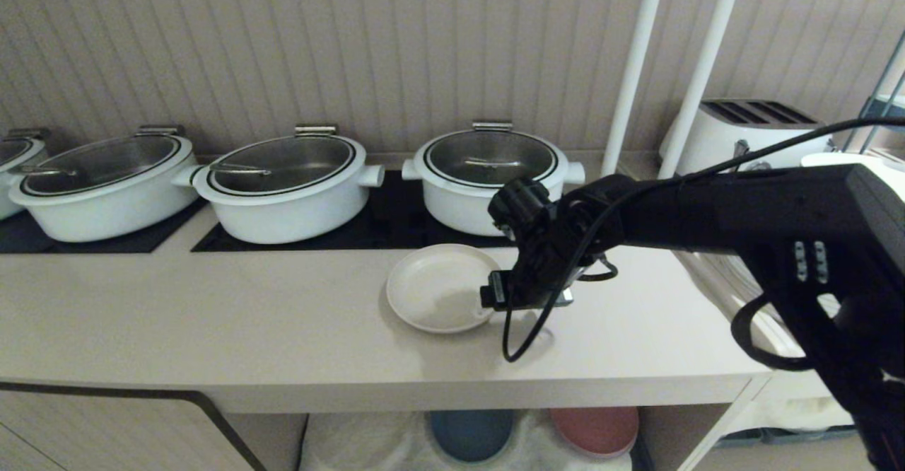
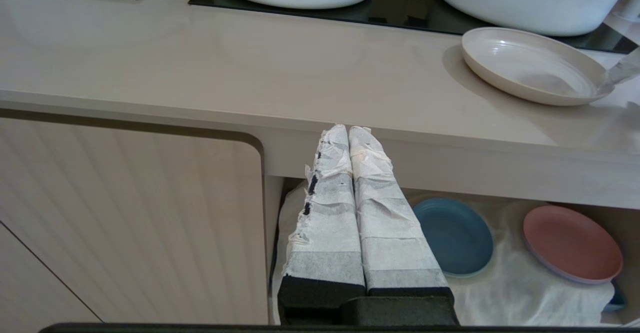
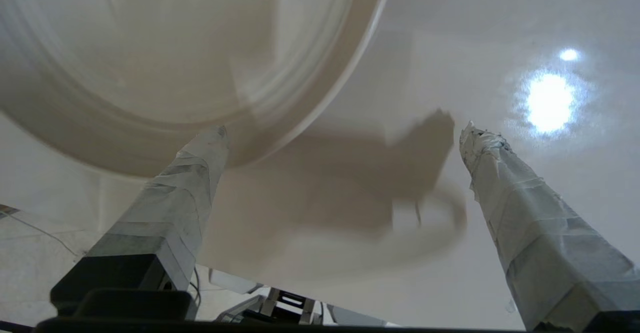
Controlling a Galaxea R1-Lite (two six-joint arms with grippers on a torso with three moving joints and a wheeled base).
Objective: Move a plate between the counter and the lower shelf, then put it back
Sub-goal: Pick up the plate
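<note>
Shelf (image 2: 505,293) below surface front edge: blue plate (image 2: 454,236), pink plate (image 2: 572,243) on white cloth. Left claw (image 2: 349,133) pressed together, parked before front edge. Plate (image 1: 440,288) flat on surface (image 1: 212,315), mid-depth, toward right end. Right claw (image 3: 345,135) spread wide, empty, at plate's right rim. Pots (image 1: 290,181) along back edge.

Buffet-style kitchen: lidded white pots (image 1: 286,184) on black hob panels (image 1: 382,223) left and centre, toaster (image 1: 749,131) upper right, long beige counter (image 1: 212,315).
</note>
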